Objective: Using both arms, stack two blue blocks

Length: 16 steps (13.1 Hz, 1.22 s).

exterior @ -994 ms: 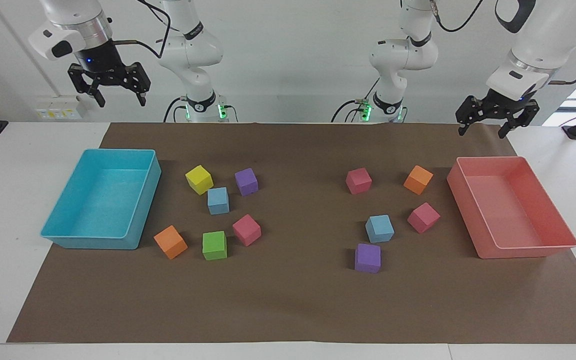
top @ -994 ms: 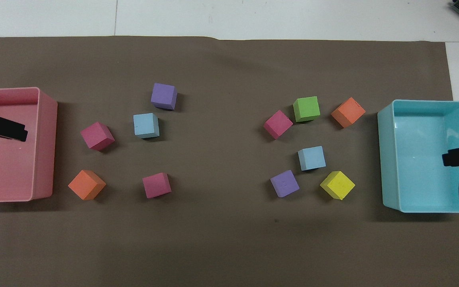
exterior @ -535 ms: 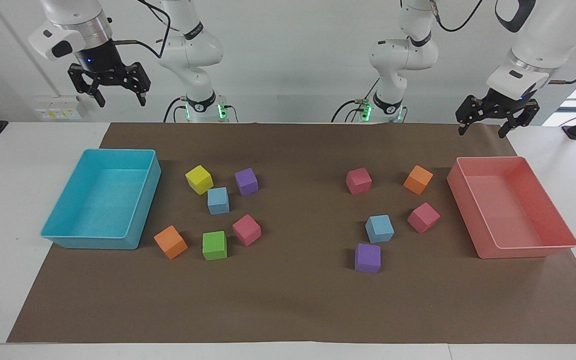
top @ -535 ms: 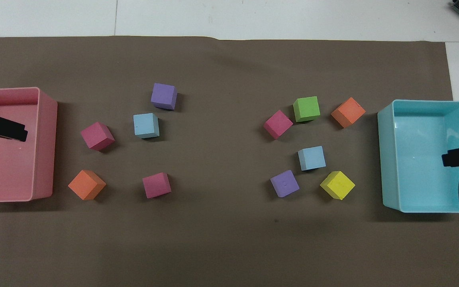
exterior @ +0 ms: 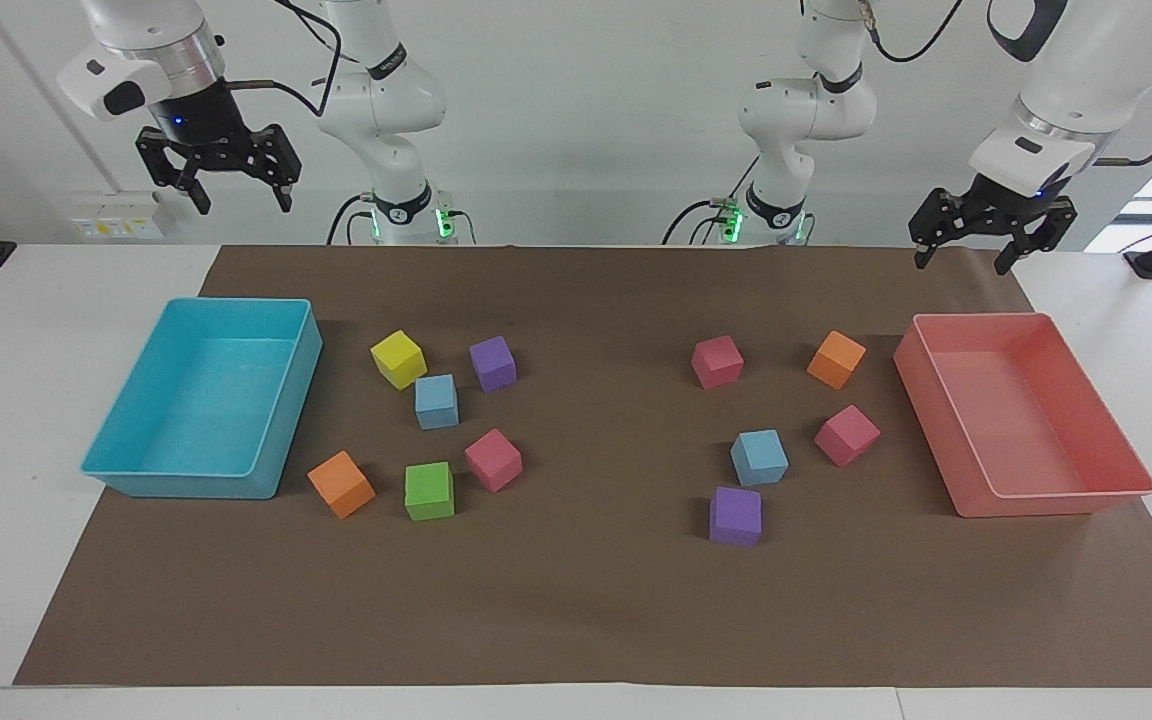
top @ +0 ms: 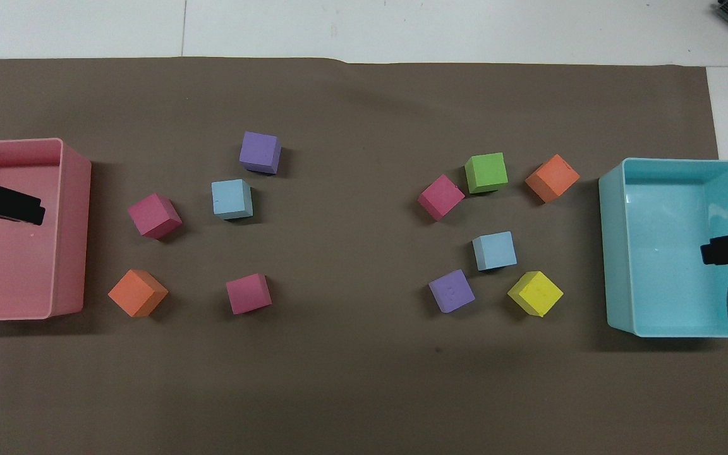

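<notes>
Above the trays, both hands [exterior: 982, 253] [exterior: 232, 193] agape

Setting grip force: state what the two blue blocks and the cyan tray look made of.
Both blue blocks: probably foam, matte, with no glare and soft edges. Cyan tray: likely moulded plastic, smooth and slightly glossy, with thin walls and a light sheen on its floor.

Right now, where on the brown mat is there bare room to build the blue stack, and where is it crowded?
The widest bare patch is mid-mat, between the purple cube and the pink cube. Another strip borders the mat's edge farthest from the robots. It is crowded around each blue block, each ringed by coloured cubes. Both hands, left hand and right hand, wait raised and open.
</notes>
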Available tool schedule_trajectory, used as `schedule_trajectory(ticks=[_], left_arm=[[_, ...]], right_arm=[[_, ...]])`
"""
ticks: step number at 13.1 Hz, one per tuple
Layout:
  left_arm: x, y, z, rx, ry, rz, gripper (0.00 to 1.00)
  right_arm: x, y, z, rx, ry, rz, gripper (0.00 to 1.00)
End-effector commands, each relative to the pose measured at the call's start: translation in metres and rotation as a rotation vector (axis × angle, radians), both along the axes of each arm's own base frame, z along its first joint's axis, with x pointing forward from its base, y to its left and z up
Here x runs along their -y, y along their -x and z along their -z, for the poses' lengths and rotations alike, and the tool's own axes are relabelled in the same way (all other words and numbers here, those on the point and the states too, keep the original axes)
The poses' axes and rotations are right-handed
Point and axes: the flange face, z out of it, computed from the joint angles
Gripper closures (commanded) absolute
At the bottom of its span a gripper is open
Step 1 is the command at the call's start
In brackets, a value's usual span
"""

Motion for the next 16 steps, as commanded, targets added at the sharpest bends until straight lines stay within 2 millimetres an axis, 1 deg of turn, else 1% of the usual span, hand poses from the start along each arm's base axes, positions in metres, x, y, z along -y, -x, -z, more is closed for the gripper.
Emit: schedule_trajectory(ticks=[1,16], left_arm=[[0.001,0.0036,-0.004,0.003,0.007,-0.007,0.0],[0.0035,-0.0035,-0.0059,0.048,0.012,-0.007,0.0]], right_arm=[[0.0013,0.0086,0.0002,-0.003,-0.005,-0.019,0.0],[-0.0002,0.0114,0.0014,-0.012,-0.006,-0.016,0.0]])
